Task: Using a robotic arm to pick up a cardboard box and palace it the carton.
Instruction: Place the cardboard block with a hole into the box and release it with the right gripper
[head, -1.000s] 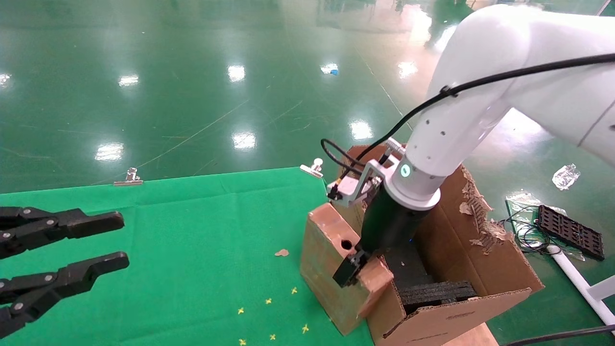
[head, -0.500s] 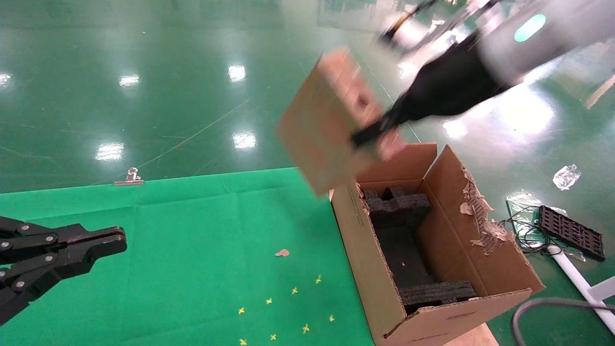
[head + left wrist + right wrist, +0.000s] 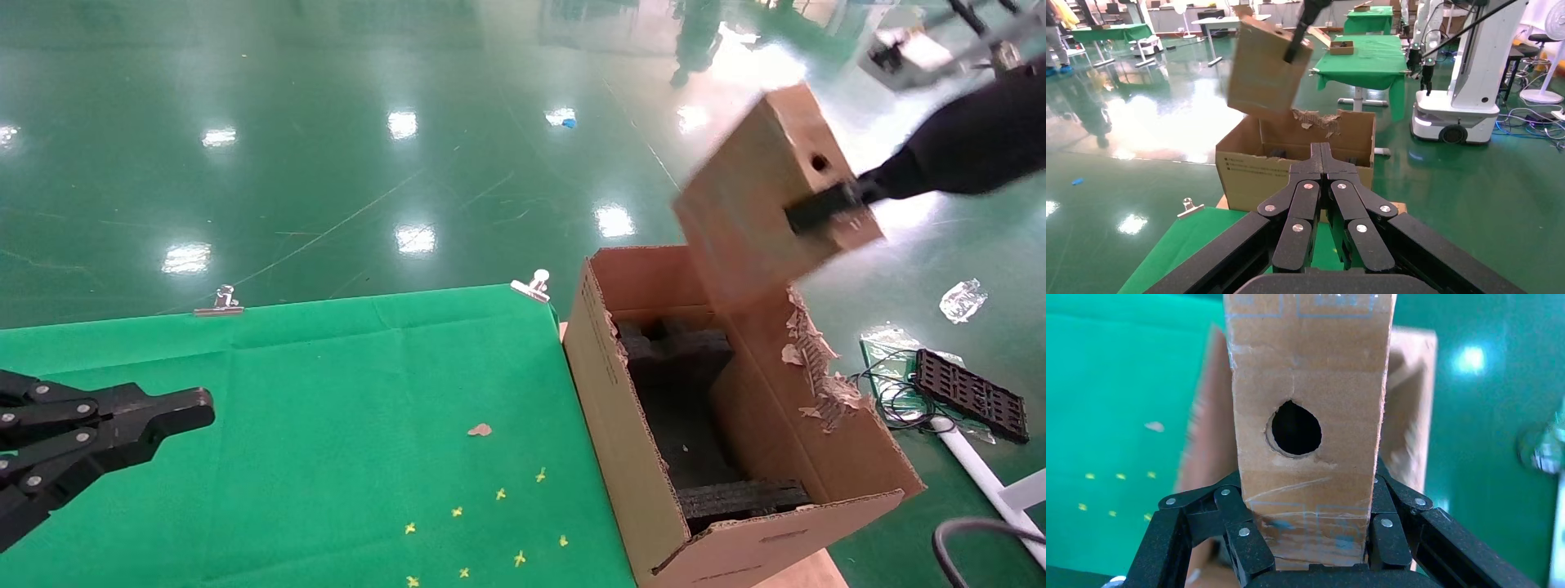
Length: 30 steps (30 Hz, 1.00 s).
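The carton (image 3: 735, 457) stands open at the green worktop's (image 3: 327, 392) right edge, its far wall partly hidden behind the cardboard box (image 3: 760, 196). That box hangs tilted above the carton's far end, holed narrow face uppermost, clamped in the blurred right hand (image 3: 825, 214). The left hand (image 3: 176, 412) hovers pressed together over the worktop.

right claw (image 3: 1306, 539) raised, clamped — left claw (image 3: 192, 406) closed

The robotic arm (image 3: 964, 139) is blurred and cut off by the head view's right edge, the cardboard box (image 3: 768, 196) is smeared and hides the carton's (image 3: 621, 425) far corner, and the left pincer (image 3: 184, 408) is cut off at the left edge.
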{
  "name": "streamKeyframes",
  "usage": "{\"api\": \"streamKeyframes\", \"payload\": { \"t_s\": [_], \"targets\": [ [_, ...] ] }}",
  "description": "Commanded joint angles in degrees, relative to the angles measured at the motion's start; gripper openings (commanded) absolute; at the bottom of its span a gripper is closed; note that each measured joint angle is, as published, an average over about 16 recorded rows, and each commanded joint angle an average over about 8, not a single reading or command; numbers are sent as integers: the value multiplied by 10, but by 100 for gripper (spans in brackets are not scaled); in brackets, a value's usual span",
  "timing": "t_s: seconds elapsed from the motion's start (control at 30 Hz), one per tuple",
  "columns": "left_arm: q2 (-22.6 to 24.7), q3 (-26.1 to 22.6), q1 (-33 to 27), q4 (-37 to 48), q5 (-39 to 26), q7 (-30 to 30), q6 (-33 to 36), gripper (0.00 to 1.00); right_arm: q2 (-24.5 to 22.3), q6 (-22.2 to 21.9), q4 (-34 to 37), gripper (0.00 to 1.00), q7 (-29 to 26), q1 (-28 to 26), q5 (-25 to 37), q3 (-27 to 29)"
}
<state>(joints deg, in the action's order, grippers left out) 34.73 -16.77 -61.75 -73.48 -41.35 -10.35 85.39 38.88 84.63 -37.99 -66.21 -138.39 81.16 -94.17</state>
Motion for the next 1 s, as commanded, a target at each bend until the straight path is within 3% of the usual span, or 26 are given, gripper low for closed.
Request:
{"api": "streamKeyframes", "payload": {
  "t_s": [0.03, 0.07, 0.67, 1.0],
  "targets": [
    [0, 0, 0, 0, 0, 0, 0, 93, -6, 5, 18, 0, -2, 2, 15, -9],
    [0, 0, 0, 0, 0, 0, 0, 100, -6, 6, 27, 0, -3, 9, 16, -12],
    [0, -1, 0, 0, 1, 0, 0, 100, 34, -3, 159, 0, 11, 142, 20, -46],
    [0, -1, 0, 0, 1, 1, 0, 100, 57, -48, 212, 0, 27, 210, 16, -49]
  ]
}}
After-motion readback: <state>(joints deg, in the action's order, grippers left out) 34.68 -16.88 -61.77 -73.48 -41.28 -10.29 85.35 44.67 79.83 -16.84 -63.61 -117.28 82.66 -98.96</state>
